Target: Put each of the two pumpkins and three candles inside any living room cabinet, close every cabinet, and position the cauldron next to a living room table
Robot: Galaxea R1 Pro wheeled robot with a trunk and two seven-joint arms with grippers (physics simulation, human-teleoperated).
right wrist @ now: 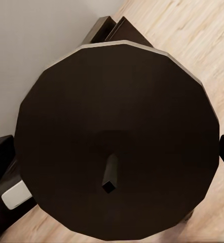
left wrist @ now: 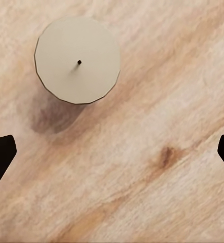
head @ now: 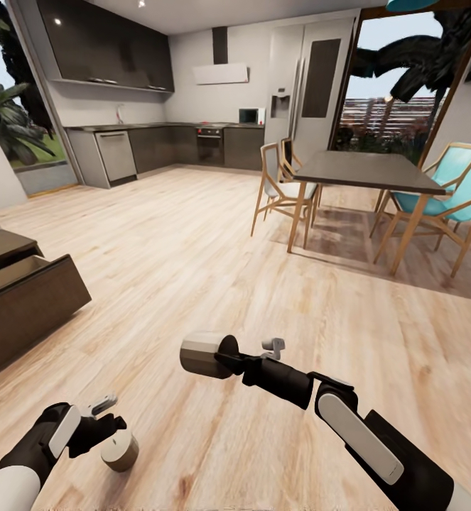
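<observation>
left gripper (head: 101, 419) spread wide over a candle (head: 119, 451) standing on the wood floor (head: 192, 270), right gripper (head: 224, 356) clamped round another candle (head: 201, 354), cabinet (head: 22, 301) drawer open at left

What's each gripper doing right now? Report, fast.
Left gripper: open, above a candle standing on the floor.
Right gripper: shut on another candle.

Both arms: matte black casings, rounded joints. Right forearm (head: 377, 440) carries a long pale-grey oval panel; left forearm (head: 29, 461) has a smaller pale panel, white sleeve section below. Small grey fittings near each wrist.
</observation>
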